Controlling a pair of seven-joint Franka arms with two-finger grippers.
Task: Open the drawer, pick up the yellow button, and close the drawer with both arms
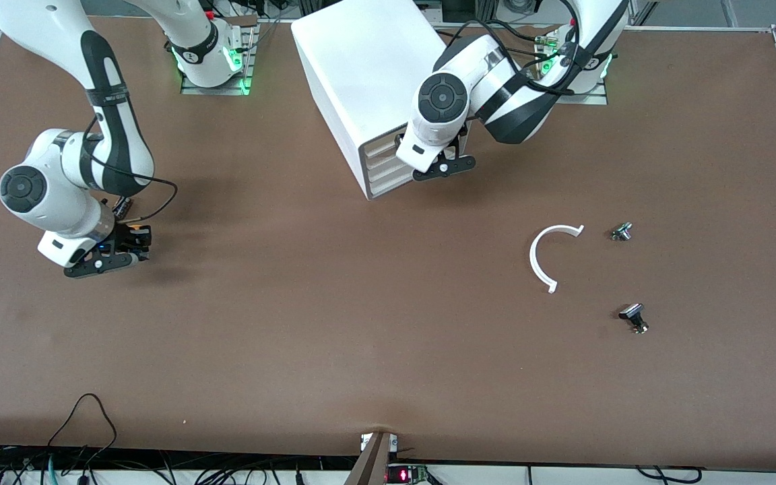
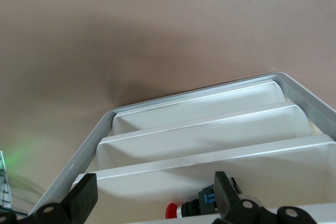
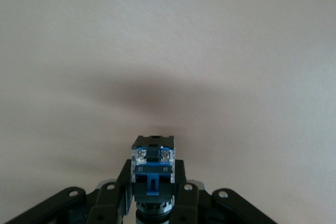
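On the brown table (image 1: 334, 323), nearest the front camera, a black-and-silver part (image 1: 633, 317) lies toward the left arm's end; a white curved piece (image 1: 548, 256) and another small part (image 1: 622, 232) lie farther back. The right gripper (image 1: 133, 250) hangs low over the table at the right arm's end. Only its wrist view reveals its catch: fingers (image 3: 181, 190) clamped on the button (image 3: 152, 169), whose dark, blue-clipped body shows two silver screws. Farthest, the left gripper (image 1: 443, 166), spread wide and empty, sits at the white drawer cabinet (image 1: 361, 87), over an open drawer (image 2: 157, 195).

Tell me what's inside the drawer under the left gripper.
Under the open left gripper, the drawer shows a red-capped push-button with a dark, blue-tabbed body. The gripper's fingers hide only parts of the drawer.
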